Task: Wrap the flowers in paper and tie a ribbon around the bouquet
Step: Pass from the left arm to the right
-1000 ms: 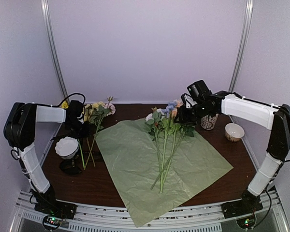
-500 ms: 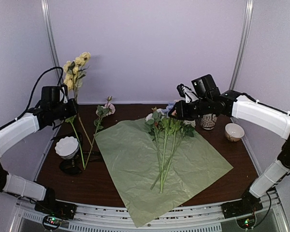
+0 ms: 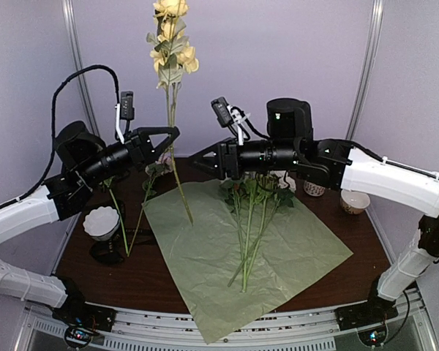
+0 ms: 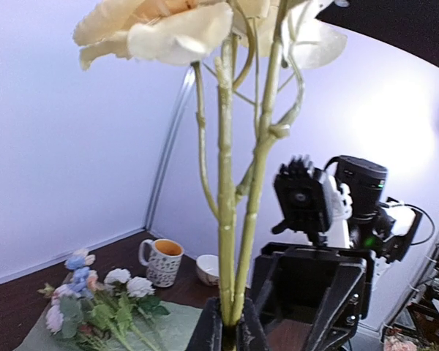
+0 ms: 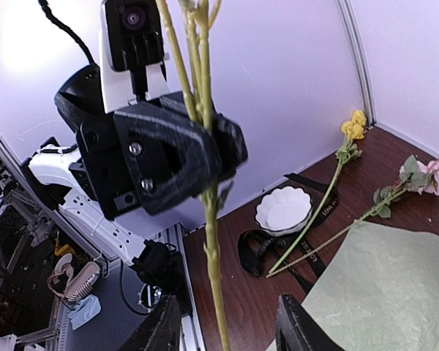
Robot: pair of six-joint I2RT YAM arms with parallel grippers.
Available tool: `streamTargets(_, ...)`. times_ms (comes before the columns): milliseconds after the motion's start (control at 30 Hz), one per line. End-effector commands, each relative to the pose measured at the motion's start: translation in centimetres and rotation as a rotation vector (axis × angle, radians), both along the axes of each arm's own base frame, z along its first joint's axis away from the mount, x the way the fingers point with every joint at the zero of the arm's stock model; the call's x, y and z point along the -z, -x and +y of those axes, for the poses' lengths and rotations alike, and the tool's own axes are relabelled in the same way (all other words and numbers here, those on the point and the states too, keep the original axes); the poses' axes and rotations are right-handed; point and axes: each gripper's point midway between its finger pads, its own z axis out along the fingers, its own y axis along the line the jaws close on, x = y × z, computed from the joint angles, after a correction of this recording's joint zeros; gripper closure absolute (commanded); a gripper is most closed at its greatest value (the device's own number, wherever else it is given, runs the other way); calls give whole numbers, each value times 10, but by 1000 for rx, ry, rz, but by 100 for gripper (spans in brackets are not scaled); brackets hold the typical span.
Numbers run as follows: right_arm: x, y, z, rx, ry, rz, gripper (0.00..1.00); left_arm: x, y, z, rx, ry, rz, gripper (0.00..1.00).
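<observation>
Left jaws tight on yellow flower stem [image 3: 183, 191]; right jaws apart alongside.

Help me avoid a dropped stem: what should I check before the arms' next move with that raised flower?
1. Left gripper shut on the cream flower stem: ok.
2. Stem held about upright: ok.
3. Right gripper open: ok.
4. Stem lined up between its fingers: ok in the right wrist view.
5. Right gripper reaching the stem: not ok, looks short of it from above.
6. Bare paper left of the laid flowers: ok.
</observation>
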Motion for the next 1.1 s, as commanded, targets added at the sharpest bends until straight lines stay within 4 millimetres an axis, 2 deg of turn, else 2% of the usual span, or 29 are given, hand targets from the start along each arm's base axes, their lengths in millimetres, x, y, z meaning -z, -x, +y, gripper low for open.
streamTargets(0,-27,8,16,-55,-136,-39,51,-39,31,-17,156,99,-131,100)
streamTargets(133,-26,8,23,-64,-140,-31,49,-38,34,-30,207,107,-127,100)
streamTargets(233,-19,7,24,-66,-132,-20,53,-35,34,-35,215,103,-115,100)
streamTargets(300,-14,6,24,-58,-126,-9,59,-32,35,-38,231,99,-109,100)
streamTargets(500,-10,2,20,-24,-116,5,99,-30,36,-39,237,101,-104,100)
streamTargets(633,-2,-11,12,38,-103,59,100,-23,28,-40,210,84,-67,100)
streamTargets(667,0,-16,8,56,-105,82,100,-18,22,-41,180,68,-39,94)
streamTargets(700,4,-21,2,80,-104,108,100,-13,13,-39,134,45,-14,72)
streamTargets(733,12,-27,-4,109,-97,138,100,-5,4,-38,85,14,19,52)
streamTargets(767,20,-31,-11,136,-88,163,100,3,-6,-34,28,-21,47,39)
streamTargets(800,30,-38,-19,176,-79,193,100,10,-18,-29,-38,-59,78,30)
streamTargets(833,40,-44,-28,216,-70,222,100,21,-30,-23,-108,-113,117,24)
streamTargets(933,86,-64,-57,327,-32,351,100,68,-72,8,-342,-312,258,21)
streamTargets(1067,166,-92,-102,515,73,557,100,137,-111,62,-524,-499,487,21)
